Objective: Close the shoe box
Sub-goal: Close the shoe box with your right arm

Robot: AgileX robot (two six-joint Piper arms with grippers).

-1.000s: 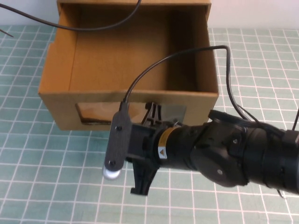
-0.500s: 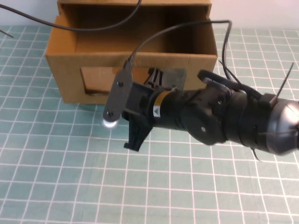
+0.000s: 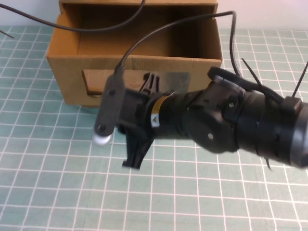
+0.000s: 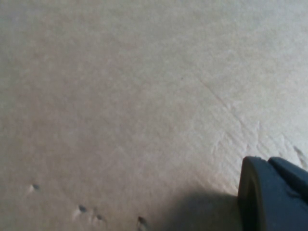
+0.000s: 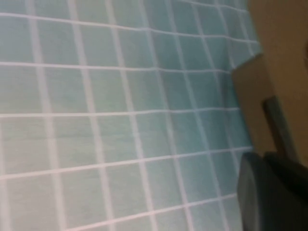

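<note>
The shoe box (image 3: 65,72) is brown cardboard at the far middle of the table, with its drawer front still well out from the outer sleeve's front edge. Its clear window (image 3: 96,83) faces me, and the white pull tab is hidden behind my arm. My right gripper (image 3: 152,81) is shut and empty, with its tips against the drawer front at the window. The right wrist view shows a box corner (image 5: 250,96) beside the gripper (image 5: 274,192). My left gripper (image 4: 274,192) shows only in the left wrist view, very close to bare cardboard (image 4: 120,96).
A green mat with a white grid (image 3: 48,183) covers the table around the box. My right arm (image 3: 240,120) crosses the middle from the right. Black cables (image 3: 183,24) loop over the open top of the box.
The drawer front slid partway back into the box during the first half second. Since then the box has stayed put and my right arm has shifted slightly to the left.
</note>
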